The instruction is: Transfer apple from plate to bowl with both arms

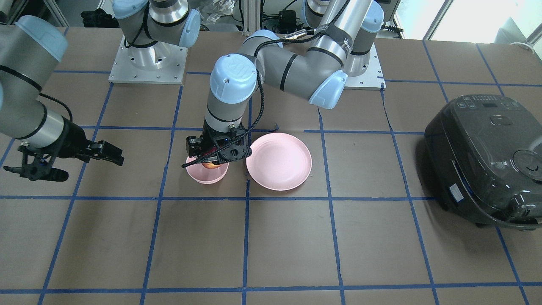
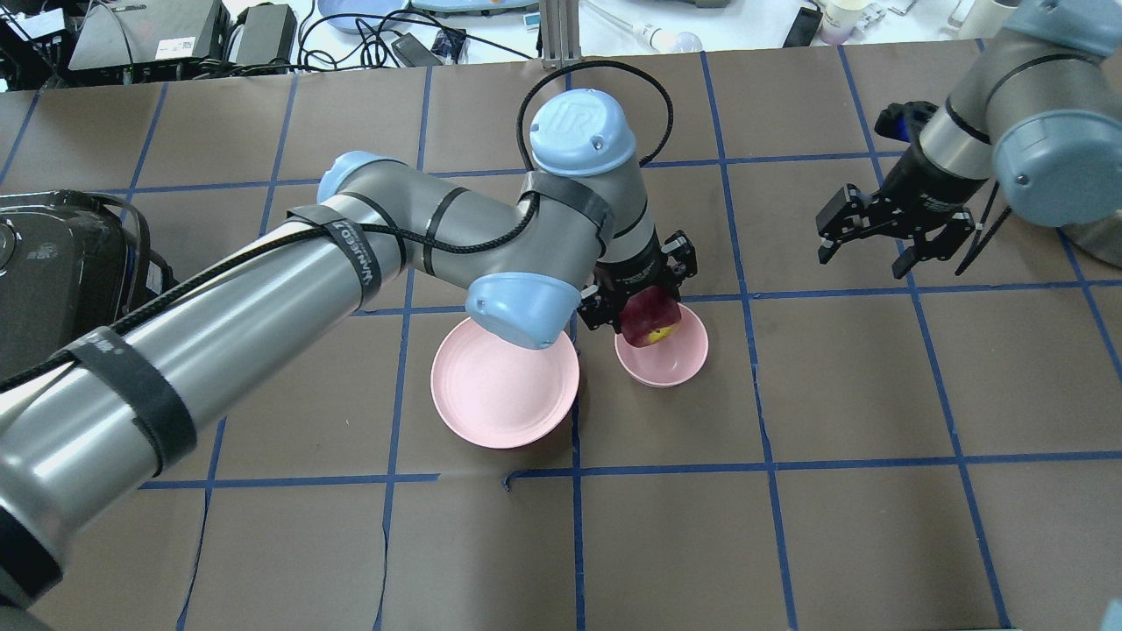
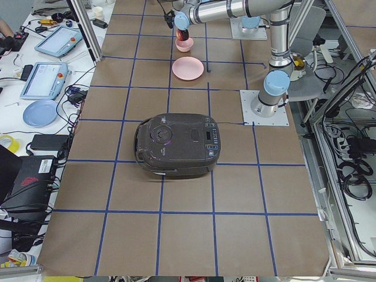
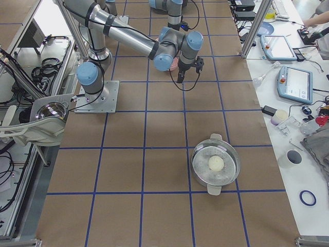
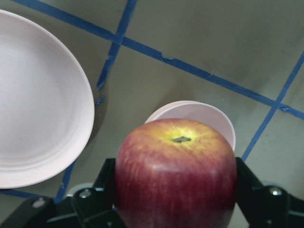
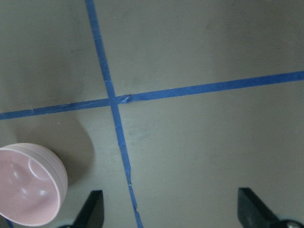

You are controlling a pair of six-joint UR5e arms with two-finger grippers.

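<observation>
The dark red apple with a yellow patch is held between the fingers of my left gripper, just over the small pink bowl. In the left wrist view the apple fills the jaws, with the bowl below it. The wide pink plate lies empty beside the bowl, toward the left arm's side. My right gripper is open and empty, above the table well to the right of the bowl. Its wrist view shows the bowl at lower left.
A dark rice cooker stands at the table's left end, also in the overhead view. A steel pot with a white knob on its lid sits at the right end. Blue tape lines grid the brown table.
</observation>
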